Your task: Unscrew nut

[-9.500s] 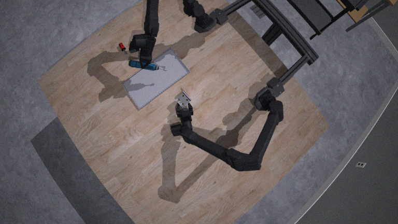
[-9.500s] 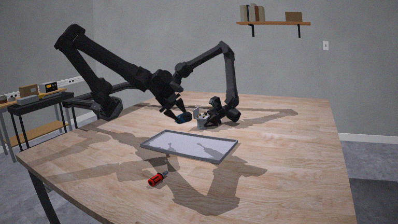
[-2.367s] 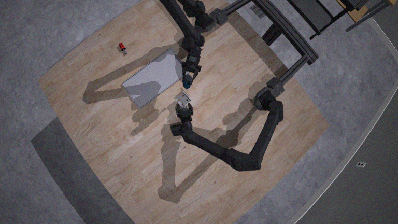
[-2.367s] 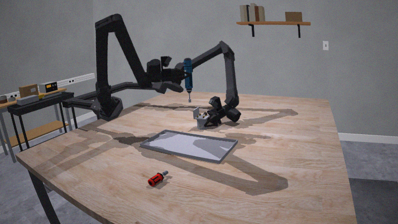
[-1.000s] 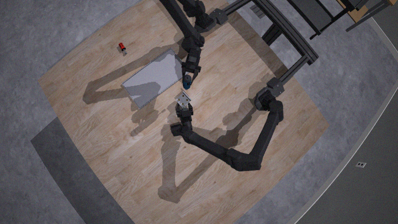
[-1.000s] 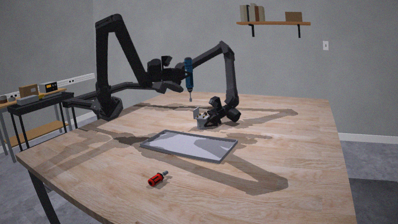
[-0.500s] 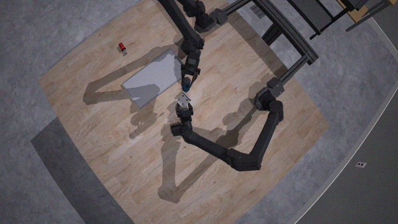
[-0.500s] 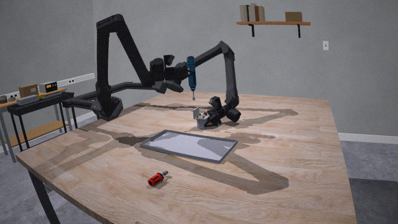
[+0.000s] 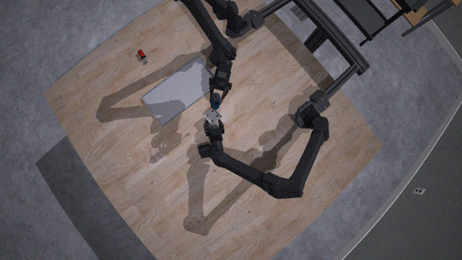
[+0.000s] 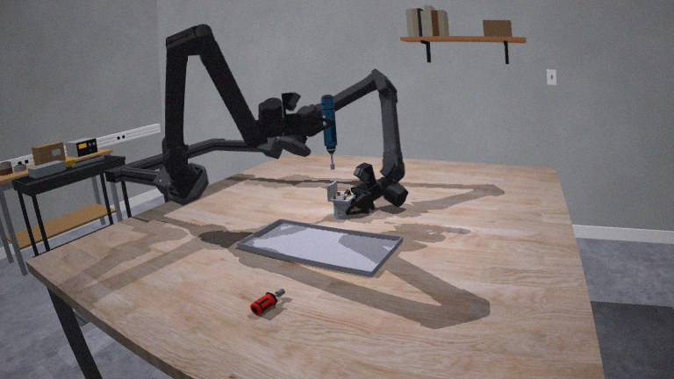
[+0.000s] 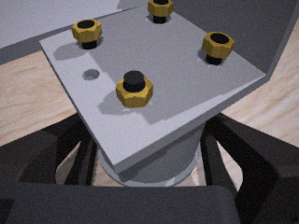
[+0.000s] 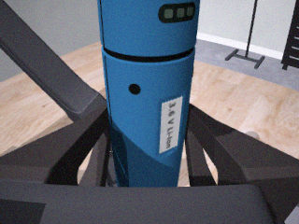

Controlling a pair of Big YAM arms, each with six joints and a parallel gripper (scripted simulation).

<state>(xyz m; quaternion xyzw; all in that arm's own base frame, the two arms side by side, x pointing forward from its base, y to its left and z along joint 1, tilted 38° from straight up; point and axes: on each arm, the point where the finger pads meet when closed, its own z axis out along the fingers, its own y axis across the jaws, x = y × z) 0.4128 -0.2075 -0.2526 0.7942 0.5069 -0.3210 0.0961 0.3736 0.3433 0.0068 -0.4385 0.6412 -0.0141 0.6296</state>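
On the bench point(image 9: 136, 189) point(image 10: 447, 345), a shallow tray point(image 9: 179, 112) point(image 10: 303, 260) lay near the upright joint module point(image 9: 209, 116) point(image 10: 340, 210) point(image 11: 155, 153). The left end effector point(image 9: 213, 123) point(image 10: 354, 201) point(image 11: 149, 113) pinched its body; the right end effector point(image 9: 216, 99) point(image 10: 327, 121) point(image 12: 148, 112) gripped the blue driver point(image 9: 215, 103) point(image 10: 325, 123) point(image 12: 147, 112), tip above the bench. A red driver point(image 9: 141, 53) point(image 10: 263, 303) lay beyond the tray. One brass nut point(image 11: 135, 96) sat flush; three others point(image 11: 218, 45) stood raised.
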